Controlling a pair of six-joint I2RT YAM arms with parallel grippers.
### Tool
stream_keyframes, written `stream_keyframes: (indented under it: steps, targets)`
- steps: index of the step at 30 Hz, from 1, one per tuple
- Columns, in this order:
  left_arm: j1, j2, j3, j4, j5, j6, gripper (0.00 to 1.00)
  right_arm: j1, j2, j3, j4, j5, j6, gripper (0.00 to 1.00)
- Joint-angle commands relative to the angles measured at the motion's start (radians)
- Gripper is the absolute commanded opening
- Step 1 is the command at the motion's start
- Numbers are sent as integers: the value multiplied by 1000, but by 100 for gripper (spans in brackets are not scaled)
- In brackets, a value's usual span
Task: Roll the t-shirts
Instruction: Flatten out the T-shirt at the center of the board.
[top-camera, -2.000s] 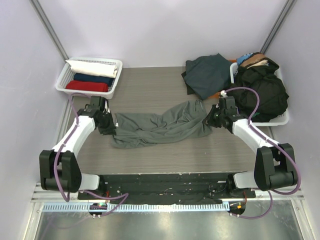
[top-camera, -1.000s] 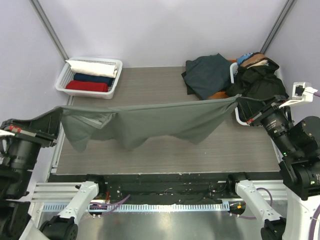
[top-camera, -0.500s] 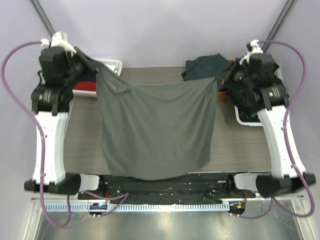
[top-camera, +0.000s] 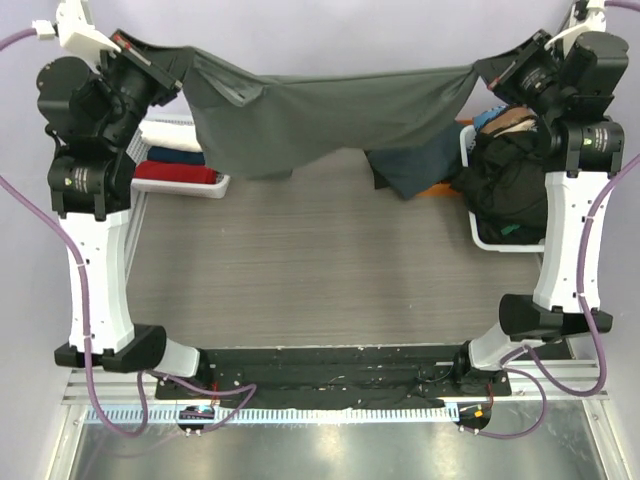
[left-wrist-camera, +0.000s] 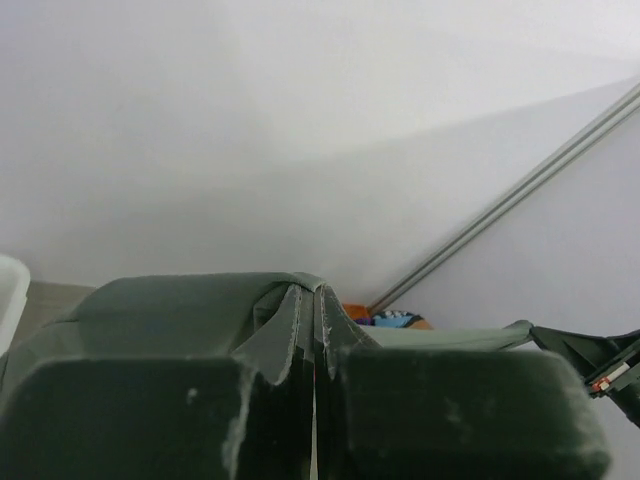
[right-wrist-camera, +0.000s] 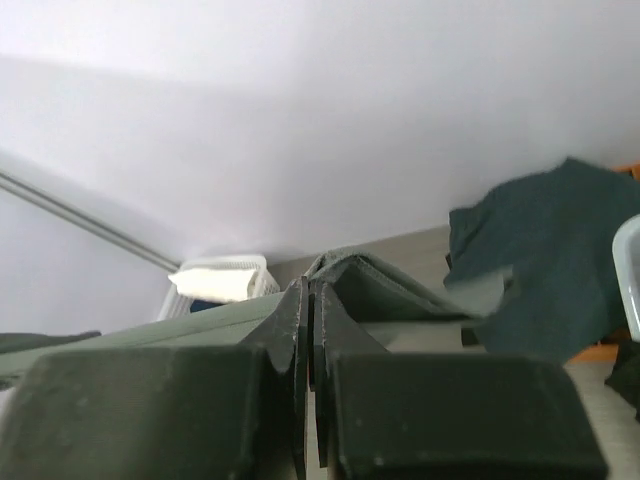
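A bench (top-camera: 330, 270) with a grey wood-grain top fills the middle of the overhead view, closed in by pale lilac walls (top-camera: 330, 35). One white lattice basket (top-camera: 200, 187) stands at ten o'clock on it, and a second white lattice basket (top-camera: 477, 236) at two o'clock, against the right wall. At six o'clock a black mounting plate (top-camera: 330, 362) runs along the near edge, with a white toothed strip (top-camera: 330, 412) just beyond it and a shiny metal sheet (top-camera: 330, 450) nearest the camera. A slim metal post (left-wrist-camera: 520, 190) climbs the wall corner.
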Motion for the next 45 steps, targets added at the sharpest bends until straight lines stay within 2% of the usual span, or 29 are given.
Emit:
stream_keyframes:
  steps: [1,2,3,4,6,7,9,10,14,16,21,24,29,33,37,40,45]
  targets:
    - [12,-72,-246,85,44,4,0,-13,-108,-288,69,-69,7,1]
    - [12,-110,-295,81,53,6,0,-12,-145,-363,114,-72,5,1]
    - [13,-128,-414,59,61,6,0,-13,-210,-436,131,-68,2,1]
    - [12,-153,-482,52,69,7,0,-13,-251,-586,145,-65,1,1]
    - [13,-237,-640,45,63,6,0,-13,-318,-754,203,-72,12,1]
    - [12,-268,-789,42,37,6,0,-13,-390,-922,218,-66,16,1]
    - [13,-369,-960,54,20,15,0,-13,-450,-1090,272,-72,32,1]
    - [13,-398,-1111,56,9,17,0,-12,-497,-1244,289,-75,36,1]
    - [12,-530,-1410,81,37,26,0,-13,-607,-1564,349,-97,33,1]
    - [12,-558,-1492,81,38,33,0,-13,-647,-1703,366,-71,22,1]
    - [4,-595,-1683,110,101,-69,0,-13,-745,-1831,352,-42,38,1]
    - [4,-679,-1746,104,75,-144,0,-13,-815,-1865,315,1,68,1]
    - [4,-947,-1760,-25,-38,-229,0,-12,-924,-1894,260,20,108,4]
    - [4,-1069,-1728,-96,-115,-253,0,-12,-949,-1899,249,18,113,6]
    - [4,-1023,-1725,-79,-80,-232,0,-12,-895,-1887,272,9,101,1]
    - [4,-946,-1730,-16,-25,-201,0,-10,-851,-1871,303,0,82,1]
    - [4,-841,-1647,4,-48,-120,0,-12,-776,-1815,323,-2,49,2]
